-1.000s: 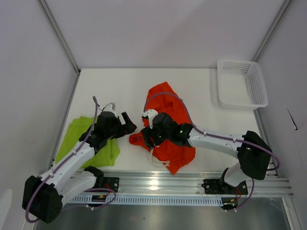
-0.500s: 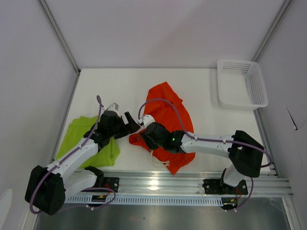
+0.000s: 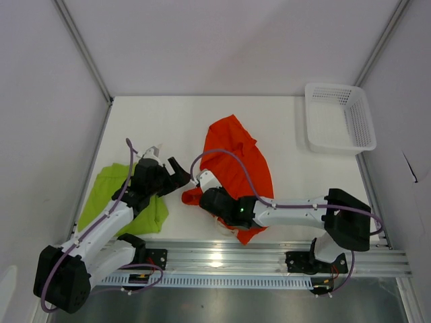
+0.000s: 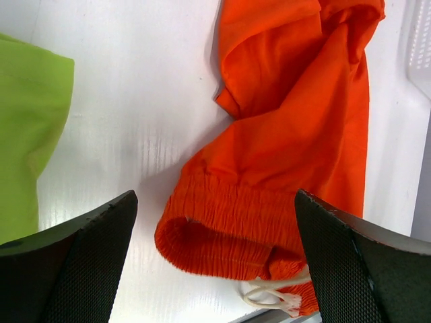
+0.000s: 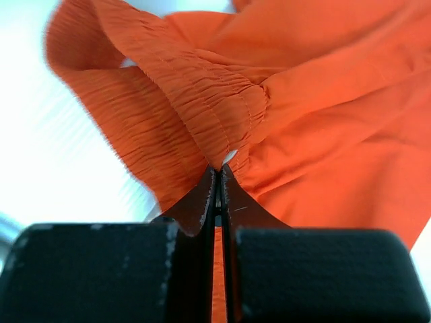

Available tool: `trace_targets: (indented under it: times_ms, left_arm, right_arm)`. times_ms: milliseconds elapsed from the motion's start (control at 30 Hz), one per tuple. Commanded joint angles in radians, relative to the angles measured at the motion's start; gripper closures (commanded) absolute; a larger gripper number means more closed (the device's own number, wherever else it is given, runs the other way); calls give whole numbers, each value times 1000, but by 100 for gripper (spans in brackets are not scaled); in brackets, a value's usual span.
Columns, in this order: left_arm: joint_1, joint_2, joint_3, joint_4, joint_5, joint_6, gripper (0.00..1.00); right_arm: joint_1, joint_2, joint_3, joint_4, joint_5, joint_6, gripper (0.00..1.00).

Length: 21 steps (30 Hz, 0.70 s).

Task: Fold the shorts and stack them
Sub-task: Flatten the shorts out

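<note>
The orange-red shorts [image 3: 236, 145] lie crumpled mid-table, their ribbed waistband [image 5: 168, 87] toward the near edge and a pale drawstring [image 4: 269, 293] trailing out. My right gripper [image 3: 205, 198] is shut on the waistband, pinching a fold of the fabric [image 5: 219, 171]. The left gripper [image 3: 180, 171] hovers open just left of the waistband's end, its jaws wide [image 4: 214, 202] with nothing between them. At the left the lime green shorts [image 3: 111, 192] lie flat, partly under the left arm, and their edge shows in the left wrist view [image 4: 27, 134].
A white mesh basket [image 3: 340, 118] stands at the back right corner, its rim also in the left wrist view [image 4: 421, 47]. A metal rail [image 3: 222, 259] runs along the near table edge. Grey walls close in the back and sides.
My right gripper turned at the waistband and closed on it. The waistband's left end has hardly changed. The left gripper stayed open and shifted slightly.
</note>
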Motion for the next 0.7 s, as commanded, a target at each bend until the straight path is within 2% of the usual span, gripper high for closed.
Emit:
trace_targets:
  times_ms: [0, 167, 433, 633, 667]
  left_arm:
    - [12, -24, -23, 21, 9, -25, 1]
    - [12, -30, -56, 49, 27, -38, 1]
    - [12, -28, -107, 78, 49, -45, 1]
    - [12, -22, -123, 96, 52, -44, 1]
    - [12, -19, -121, 96, 54, -44, 1]
  right_arm:
    - [74, -108, -21, 86, 27, -47, 100]
    - [104, -132, -6, 42, -62, -33, 100]
    - [107, 24, 16, 12, -215, 30, 100]
    - [108, 69, -53, 96, -352, 60, 85]
    - [108, 67, -64, 115, -368, 68, 72]
